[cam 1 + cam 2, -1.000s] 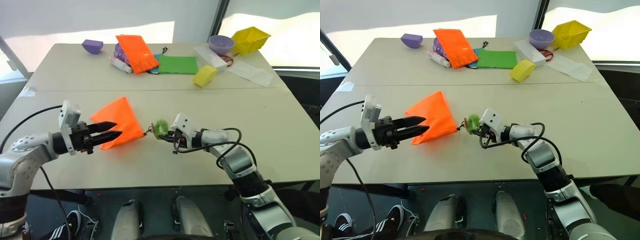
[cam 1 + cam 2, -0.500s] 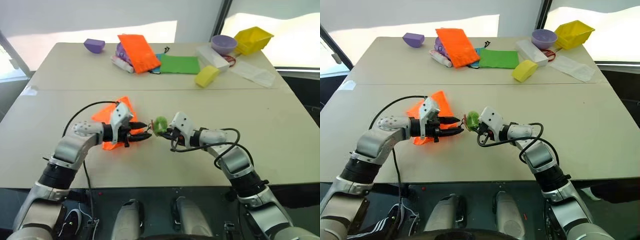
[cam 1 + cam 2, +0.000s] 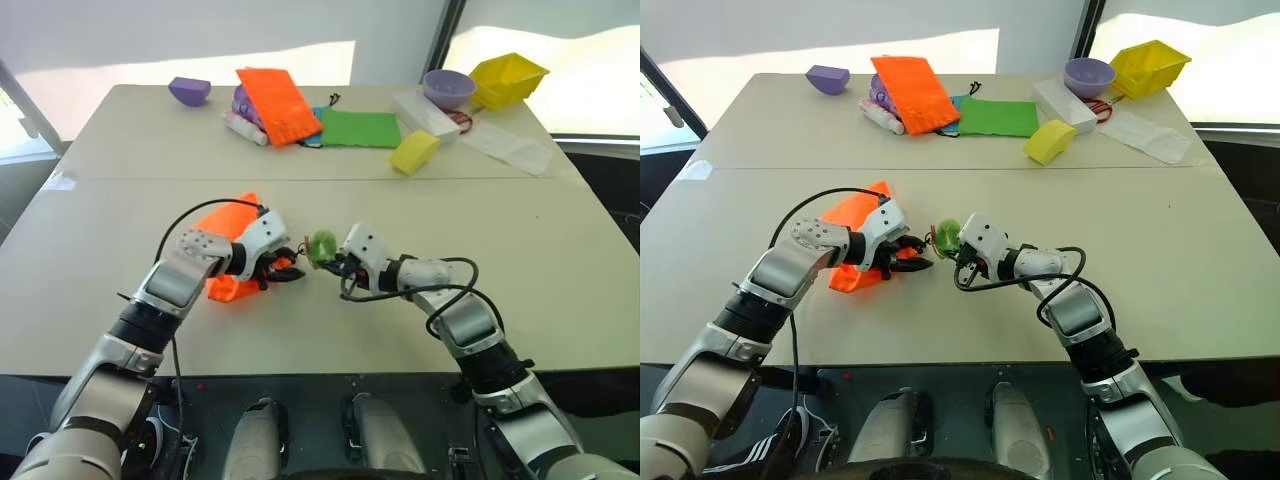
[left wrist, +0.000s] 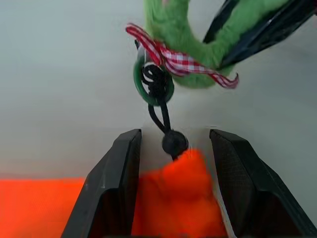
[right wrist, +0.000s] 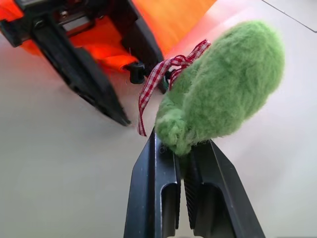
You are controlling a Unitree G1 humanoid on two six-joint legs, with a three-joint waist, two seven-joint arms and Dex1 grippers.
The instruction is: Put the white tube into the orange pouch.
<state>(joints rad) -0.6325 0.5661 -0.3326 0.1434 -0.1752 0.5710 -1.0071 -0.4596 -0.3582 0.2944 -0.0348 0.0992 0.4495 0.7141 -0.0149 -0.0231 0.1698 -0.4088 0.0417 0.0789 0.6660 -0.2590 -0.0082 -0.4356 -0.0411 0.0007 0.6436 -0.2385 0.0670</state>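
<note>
Right gripper (image 5: 183, 163) pinches the green felt charm (image 5: 228, 89); left gripper (image 4: 173, 163), fingers apart, straddles the orange pouch's (image 3: 228, 232) gathered neck.

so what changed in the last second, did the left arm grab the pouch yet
The left gripper swung in from the pouch's left side toward the middle; its open fingers now straddle the orange pouch at its gathered cord corner, not closed on it. The right gripper stayed put, shut on the fuzzy green charm tied to the cord ring. The things at the table's far edge are unmoved.
</note>
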